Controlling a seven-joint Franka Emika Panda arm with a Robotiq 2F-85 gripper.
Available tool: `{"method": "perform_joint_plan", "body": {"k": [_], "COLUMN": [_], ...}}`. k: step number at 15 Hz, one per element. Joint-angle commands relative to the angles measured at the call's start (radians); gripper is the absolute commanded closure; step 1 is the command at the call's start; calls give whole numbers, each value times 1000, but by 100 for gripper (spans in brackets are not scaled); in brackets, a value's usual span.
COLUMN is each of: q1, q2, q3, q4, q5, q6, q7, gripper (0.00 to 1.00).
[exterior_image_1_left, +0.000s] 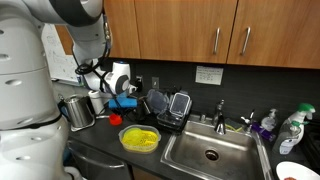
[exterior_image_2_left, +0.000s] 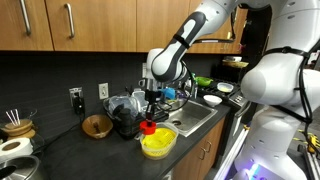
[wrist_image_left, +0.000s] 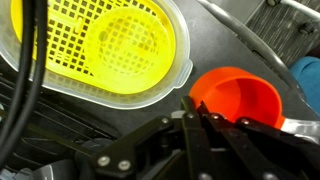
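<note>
While the claw (wrist_image_left: 196, 108) hangs closed at the rim of the red cup (wrist_image_left: 240, 98) — grip unclear — a sideways nudge could tip it against the yellow strainer (wrist_image_left: 110, 45).

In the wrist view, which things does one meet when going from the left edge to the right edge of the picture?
yellow colander → red cup → blue object, which the right edge cuts off.
</note>
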Motion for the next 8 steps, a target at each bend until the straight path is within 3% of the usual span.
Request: {"method": "perform_joint_plan", "body": {"k": [1, 8], "q1": [-29, -56], "q2": [-26, -61], "q3": [6, -7], "q4": [-20, -63], "q5": [43, 58], "q6": [36, 17], "q7": [20, 121], "gripper": [99, 99]}}
